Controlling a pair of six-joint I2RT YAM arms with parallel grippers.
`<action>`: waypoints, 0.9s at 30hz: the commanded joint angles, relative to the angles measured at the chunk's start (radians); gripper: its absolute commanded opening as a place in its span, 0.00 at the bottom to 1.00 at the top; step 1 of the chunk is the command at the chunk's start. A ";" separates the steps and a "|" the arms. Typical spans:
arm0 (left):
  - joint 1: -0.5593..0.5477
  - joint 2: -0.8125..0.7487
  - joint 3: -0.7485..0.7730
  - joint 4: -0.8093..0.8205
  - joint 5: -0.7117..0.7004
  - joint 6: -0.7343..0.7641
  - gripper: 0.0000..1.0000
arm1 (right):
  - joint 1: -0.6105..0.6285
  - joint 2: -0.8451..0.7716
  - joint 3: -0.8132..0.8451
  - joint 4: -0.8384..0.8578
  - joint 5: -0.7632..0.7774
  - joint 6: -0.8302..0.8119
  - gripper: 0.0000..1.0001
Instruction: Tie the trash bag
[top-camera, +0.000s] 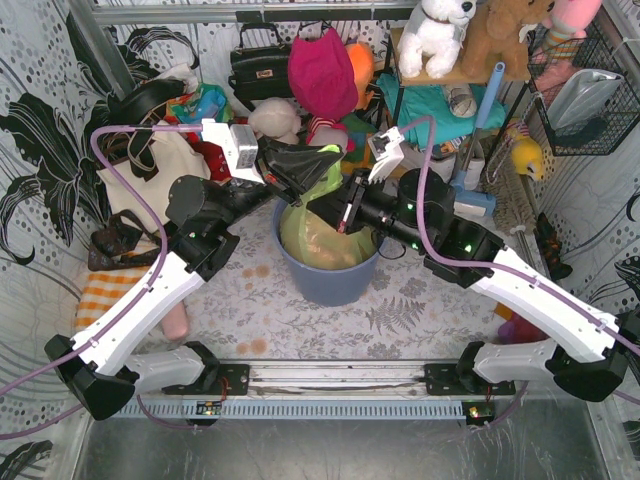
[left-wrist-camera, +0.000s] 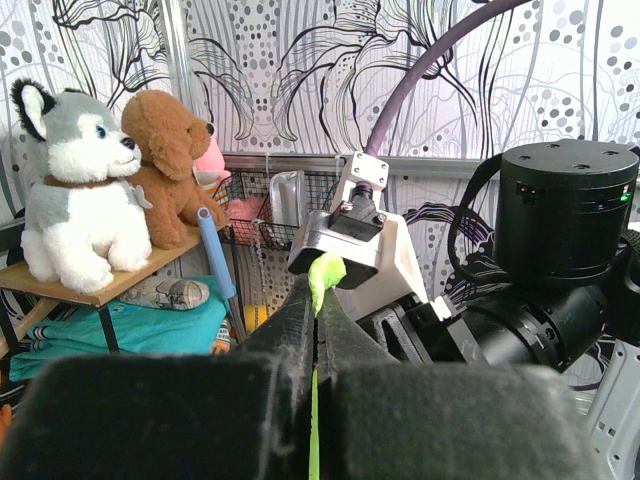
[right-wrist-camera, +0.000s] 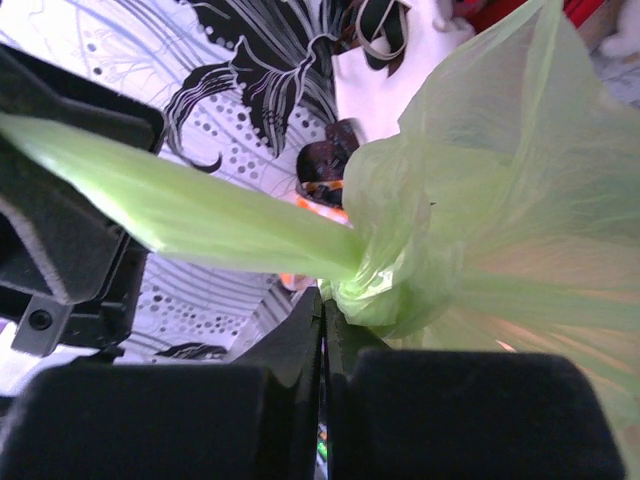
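The trash bag, thin lime-green plastic with tan paper showing through, sits in the blue-grey bin. Its top is gathered into a knot above the bin. My left gripper is shut on a stretched strip of the bag; the strip's end pokes out past the closed jaws of my left gripper. My right gripper is shut, its tips pinching the bag right under the knot. The two grippers are close together over the bin.
Behind the bin lie bags and toys: a magenta cloth bag, a black handbag, a cream tote. A shelf carries plush dogs. A wire basket hangs at the right. Patterned walls close in both sides.
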 joint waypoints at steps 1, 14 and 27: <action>-0.005 -0.004 0.005 0.024 -0.005 -0.001 0.00 | 0.012 0.010 0.007 0.042 0.121 -0.061 0.00; -0.004 0.003 0.025 -0.009 -0.003 0.004 0.03 | 0.047 0.022 -0.058 0.064 0.403 -0.099 0.00; -0.004 -0.072 -0.004 -0.137 -0.114 0.038 0.53 | 0.048 0.019 -0.113 0.158 0.558 -0.115 0.00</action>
